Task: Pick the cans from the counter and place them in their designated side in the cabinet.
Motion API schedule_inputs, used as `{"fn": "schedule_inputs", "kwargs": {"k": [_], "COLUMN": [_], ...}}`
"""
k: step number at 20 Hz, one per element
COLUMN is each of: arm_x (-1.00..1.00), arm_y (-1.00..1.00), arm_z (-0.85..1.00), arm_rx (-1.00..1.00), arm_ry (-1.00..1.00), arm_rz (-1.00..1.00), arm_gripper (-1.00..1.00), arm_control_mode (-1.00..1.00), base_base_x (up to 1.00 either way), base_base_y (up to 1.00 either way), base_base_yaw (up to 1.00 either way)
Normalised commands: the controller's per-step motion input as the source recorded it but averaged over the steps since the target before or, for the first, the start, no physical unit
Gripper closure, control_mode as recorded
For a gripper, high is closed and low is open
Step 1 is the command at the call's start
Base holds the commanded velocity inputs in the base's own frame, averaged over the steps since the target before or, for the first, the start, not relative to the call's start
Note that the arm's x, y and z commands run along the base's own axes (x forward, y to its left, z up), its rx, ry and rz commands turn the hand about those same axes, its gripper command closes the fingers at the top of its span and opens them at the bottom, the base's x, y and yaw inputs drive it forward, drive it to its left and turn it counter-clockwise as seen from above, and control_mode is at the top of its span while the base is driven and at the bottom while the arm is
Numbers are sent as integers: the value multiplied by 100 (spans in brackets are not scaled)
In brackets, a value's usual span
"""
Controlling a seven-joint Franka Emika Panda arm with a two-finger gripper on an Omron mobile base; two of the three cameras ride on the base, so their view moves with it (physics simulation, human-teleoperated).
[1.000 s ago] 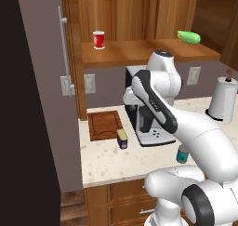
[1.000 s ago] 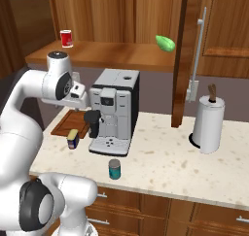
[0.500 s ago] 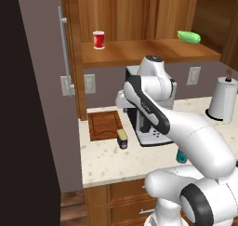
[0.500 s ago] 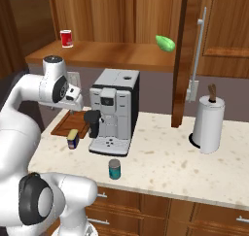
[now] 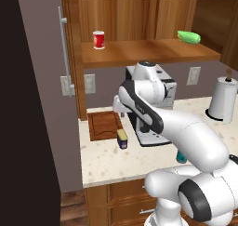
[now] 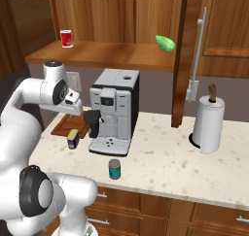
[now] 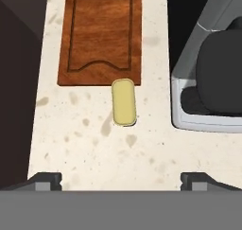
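The dark blue can with a yellow top stands on the beige counter, just off the near edge of the cutting board. My gripper hangs open above it, and the can lies ahead of the gap between the fingers. From the base the same can sits left of the coffee machine, below my hand. The teal can stands near the counter's front edge, and in the left base view the teal can is half hidden by my arm. The cabinet shelf runs above.
A brown cutting board lies by the wall. The coffee machine stands close on the right of the blue can. A red can and a green item rest on the shelf. A paper towel holder stands at the right.
My arm has swung left and down, bringing the hand from in front of the coffee machine to above the blue can. The jaws stay wide. Neither can has moved.
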Motion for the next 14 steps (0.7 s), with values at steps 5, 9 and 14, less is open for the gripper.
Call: {"fn": "schedule_inputs", "kwargs": {"k": [5, 9, 14], "arm_x": [12, 11, 4], "arm_y": [3, 10, 4], "arm_z": [-26, -26, -22], "arm_rx": [-2, 0, -1], "arm_ry": [3, 0, 0], "arm_rz": [-3, 0, 0], "arm_gripper": [-100, -100, -100], "arm_control_mode": [-100, -100, -100], "base_base_x": [0, 0, 0], "base_base_y": [0, 0, 0], "base_base_yaw": [0, 0, 0]}}
